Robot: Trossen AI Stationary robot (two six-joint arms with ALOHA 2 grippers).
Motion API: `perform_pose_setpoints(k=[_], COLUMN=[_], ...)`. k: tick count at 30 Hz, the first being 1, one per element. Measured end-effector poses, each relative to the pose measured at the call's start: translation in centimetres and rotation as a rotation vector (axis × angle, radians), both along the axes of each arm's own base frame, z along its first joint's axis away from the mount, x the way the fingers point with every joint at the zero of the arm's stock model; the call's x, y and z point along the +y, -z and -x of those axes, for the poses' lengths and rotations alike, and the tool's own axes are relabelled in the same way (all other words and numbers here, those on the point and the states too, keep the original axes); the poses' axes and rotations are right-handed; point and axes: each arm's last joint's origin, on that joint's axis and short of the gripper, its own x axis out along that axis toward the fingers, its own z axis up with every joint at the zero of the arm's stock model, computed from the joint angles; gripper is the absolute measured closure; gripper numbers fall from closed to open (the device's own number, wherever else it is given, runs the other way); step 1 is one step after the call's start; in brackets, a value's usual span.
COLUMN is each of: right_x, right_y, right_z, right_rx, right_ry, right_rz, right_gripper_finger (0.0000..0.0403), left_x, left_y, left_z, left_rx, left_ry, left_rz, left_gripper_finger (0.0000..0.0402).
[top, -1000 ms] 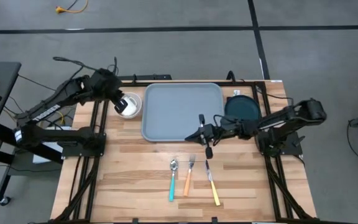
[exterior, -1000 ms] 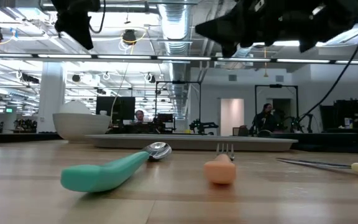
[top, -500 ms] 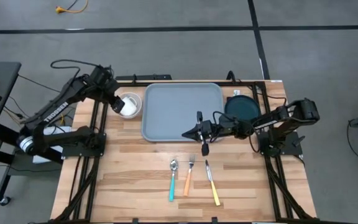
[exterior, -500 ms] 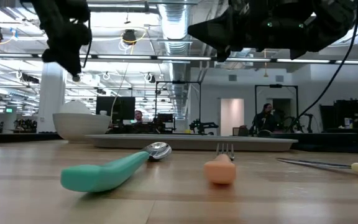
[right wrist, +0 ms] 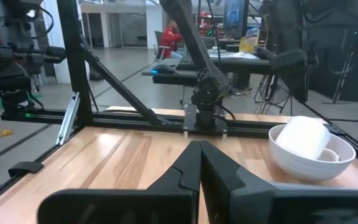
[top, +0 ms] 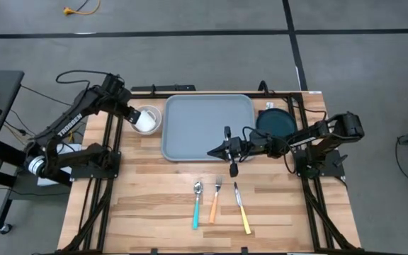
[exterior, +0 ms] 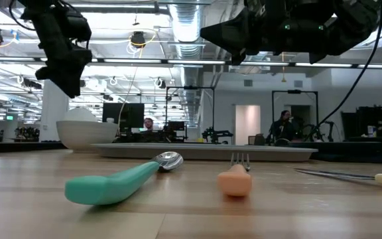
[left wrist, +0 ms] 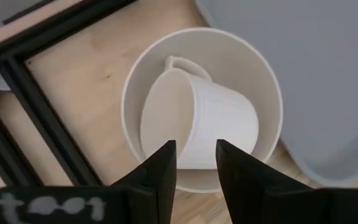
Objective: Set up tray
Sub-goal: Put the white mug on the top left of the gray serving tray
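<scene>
Two arms of mine are over the table. My left gripper [top: 134, 117] hovers above the white bowl [top: 147, 119] at the table's far left; its fingers [left wrist: 160, 171] stand a little apart and hold nothing. A white mug [left wrist: 201, 127] lies tipped on its side inside that bowl, directly under those fingers. The bowl sits just beside the left rim of the tray [top: 207, 127], on bare wood, not on the tray itself.

My right gripper [top: 213, 151] reaches in from the right and hangs over the tray's near edge, its fingers [right wrist: 194, 168] pressed together with nothing between them. That arm stretches across the tray's near right corner. Beyond the tray's right rim lies a dark round plate [top: 276, 122], close to the tray.

Nearer the front of the table, well apart from the tray, three utensils lie side by side: a teal-handled spoon [top: 197, 205], an orange-handled fork [top: 215, 200] and a yellow-handled knife [top: 242, 209]. From the low view, the spoon [exterior: 121, 180] and fork [exterior: 236, 176] lie in front of the tray's rim [exterior: 204, 152].
</scene>
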Motion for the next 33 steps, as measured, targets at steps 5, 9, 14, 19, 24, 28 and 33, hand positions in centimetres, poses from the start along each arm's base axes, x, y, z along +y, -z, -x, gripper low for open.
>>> perform_pose_setpoints(k=[5,9,14,19,24,28,33], right_x=[0.0,0.0,0.0,0.0,0.0,0.0,0.0], right_y=[0.0,0.0,0.0,0.1,0.1,0.1,0.2], right_z=[0.0,0.0,0.0,0.0,0.0,0.0,0.0], right_rx=[-0.002,-0.002,-0.001,0.010,0.014,0.014,0.015], right_ry=[0.000,0.000,-0.001,-0.001,-0.001,-0.001,-0.001], right_rz=[0.011,0.011,0.011,0.011,0.011,0.010,0.010], right_gripper_finger=[0.0403,0.0403,0.0403,0.0403,0.0403,0.0403,0.0403], left_x=[0.9,1.5,2.0,2.0,2.0,2.0,2.0], left_y=[0.8,1.5,1.9,1.9,2.0,2.0,2.0], left_z=[-0.6,-0.9,-1.2,-1.2,-1.1,-1.1,-1.2], left_rx=[0.013,0.035,0.039,0.044,0.077,0.075,0.045], left_ry=[0.007,0.021,0.023,0.023,0.009,0.015,0.029], left_rz=[0.028,0.058,0.064,0.066,0.051,0.053,0.069], left_gripper_finger=[0.0297,0.0283,0.0256,0.0240,0.0237,0.0236,0.0236])
